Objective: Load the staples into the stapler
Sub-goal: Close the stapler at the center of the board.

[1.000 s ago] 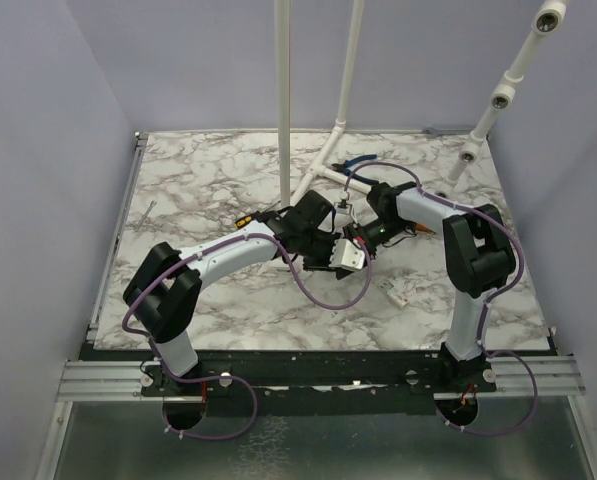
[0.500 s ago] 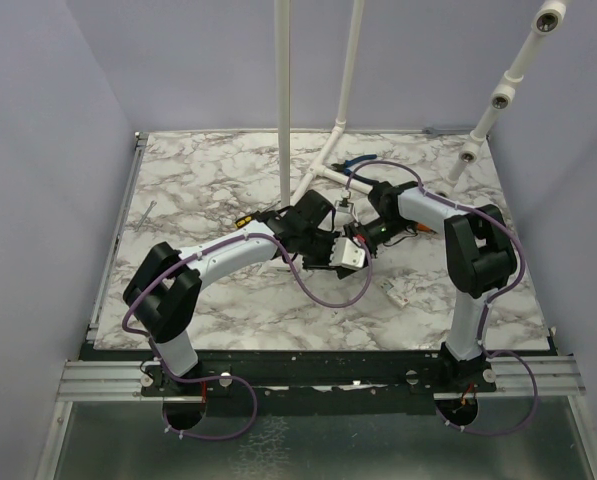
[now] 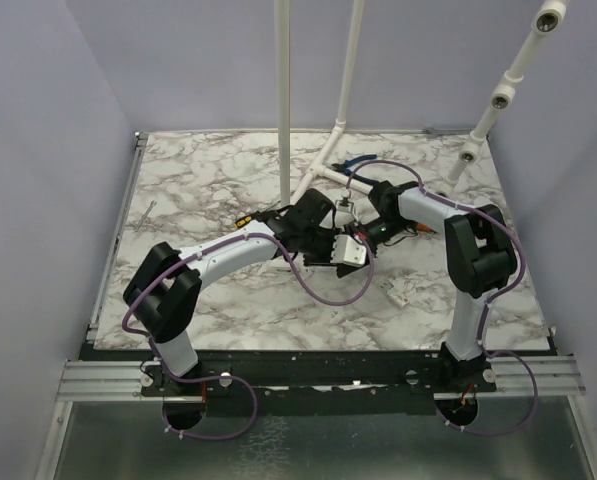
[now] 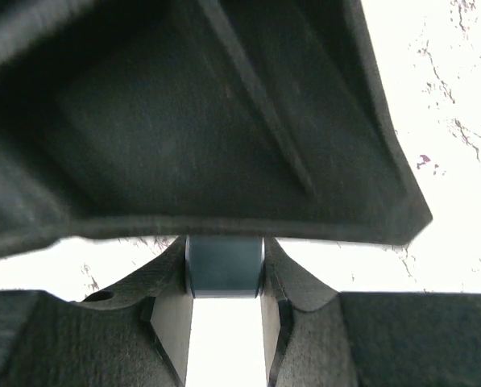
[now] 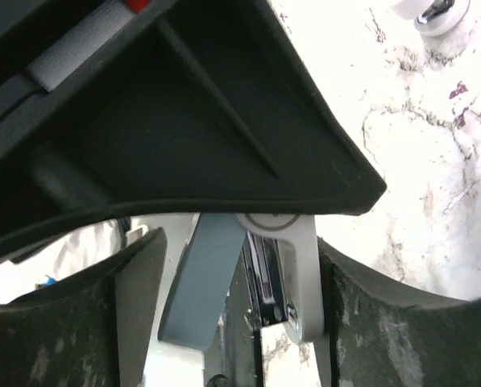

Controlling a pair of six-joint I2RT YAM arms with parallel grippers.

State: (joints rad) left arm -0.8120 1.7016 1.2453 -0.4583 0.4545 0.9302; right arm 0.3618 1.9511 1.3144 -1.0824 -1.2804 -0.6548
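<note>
Inside the right end effector [image 5: 238, 322], the stapler [image 5: 198, 282] looks blue-grey and white

White pipe frame [image 3: 283, 100] stands on marble table [image 3: 198, 170].

Centre's cramped: my left hand [image 3: 338, 247] and right hand [image 3: 363, 232] meet at the stapler [image 4: 224, 266], white pipe frame [image 3: 323, 170] just behind. Left half of table [image 3: 178, 210] is open. Small white piece [image 3: 396, 292] lies front-right.
</note>
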